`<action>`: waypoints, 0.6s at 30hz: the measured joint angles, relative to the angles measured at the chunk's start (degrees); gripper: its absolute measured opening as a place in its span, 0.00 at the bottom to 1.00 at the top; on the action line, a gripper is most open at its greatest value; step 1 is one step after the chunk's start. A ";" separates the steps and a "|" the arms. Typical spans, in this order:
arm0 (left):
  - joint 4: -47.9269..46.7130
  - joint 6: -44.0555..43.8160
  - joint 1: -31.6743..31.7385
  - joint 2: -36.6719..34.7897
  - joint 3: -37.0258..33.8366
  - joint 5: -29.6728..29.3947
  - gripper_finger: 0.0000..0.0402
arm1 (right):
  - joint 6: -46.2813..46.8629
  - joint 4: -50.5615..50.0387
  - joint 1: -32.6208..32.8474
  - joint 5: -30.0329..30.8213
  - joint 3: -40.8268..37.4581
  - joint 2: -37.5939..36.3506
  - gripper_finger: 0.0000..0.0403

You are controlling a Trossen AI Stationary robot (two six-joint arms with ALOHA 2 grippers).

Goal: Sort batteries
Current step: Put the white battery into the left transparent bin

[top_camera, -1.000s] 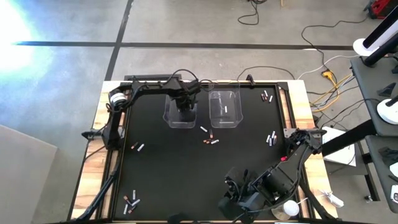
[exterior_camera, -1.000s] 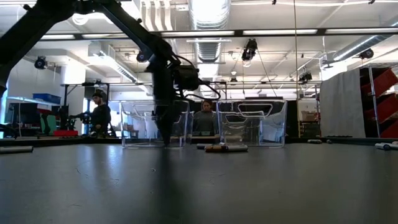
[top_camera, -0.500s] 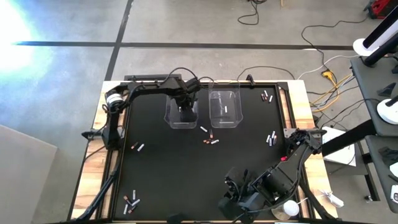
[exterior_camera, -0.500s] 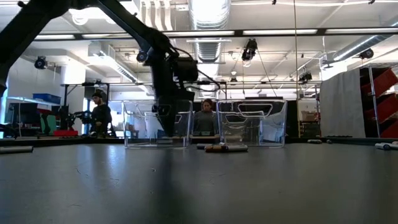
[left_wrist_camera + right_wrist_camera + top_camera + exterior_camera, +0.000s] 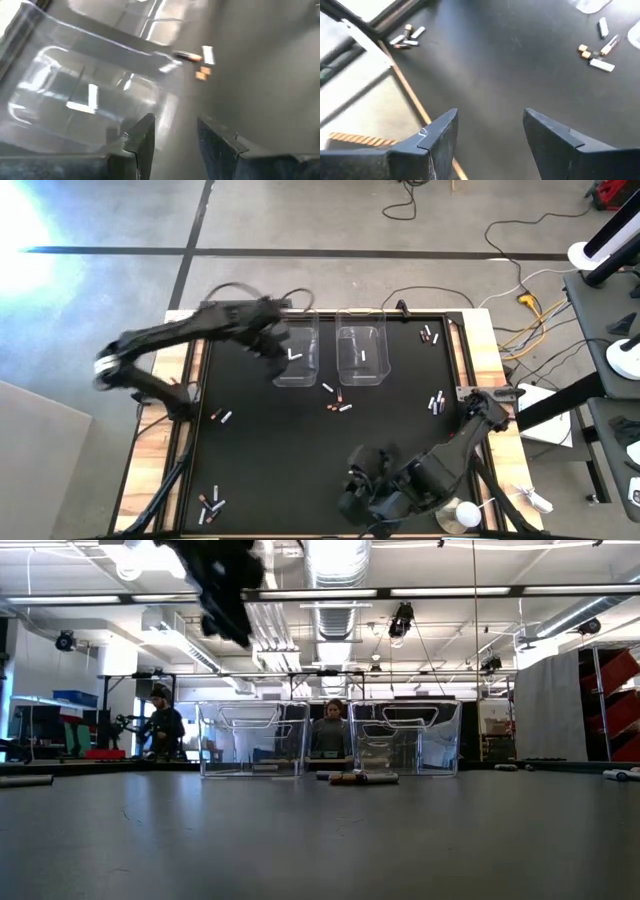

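High view, left claw open beside left bin, silvery batteries inside

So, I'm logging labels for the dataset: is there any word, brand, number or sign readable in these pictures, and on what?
None can be read.
The batteries on the table: any print is too small to read.
The two clear bins: no label visible.

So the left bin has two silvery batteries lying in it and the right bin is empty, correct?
Not quite. The left bin does hold two silvery batteries, but the right bin is not empty: the high view shows a silvery battery lying in it too.
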 joint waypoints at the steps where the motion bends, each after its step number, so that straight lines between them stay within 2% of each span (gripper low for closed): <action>1: 0.31 -1.45 -1.96 -4.12 -2.32 -0.04 0.32 | -0.91 0.31 -0.75 -0.03 0.00 0.88 0.53; 6: 2.08 -9.26 -12.20 -21.06 -13.31 -0.35 0.32 | -5.23 0.87 -6.39 -0.86 -0.09 4.41 0.53; 12: 2.19 -16.15 -20.92 -34.13 -23.20 -3.64 0.32 | 8.93 -8.13 -15.78 2.58 -0.44 4.44 0.53; 14: 2.03 -16.57 -22.03 -36.92 -25.75 -3.70 0.32 | 11.90 -8.92 -18.75 0.86 -1.61 4.44 0.53; 18: 1.83 -17.79 -22.46 -40.88 -29.52 -2.46 0.32 | 13.63 -6.62 -23.11 -7.84 -6.21 4.44 0.56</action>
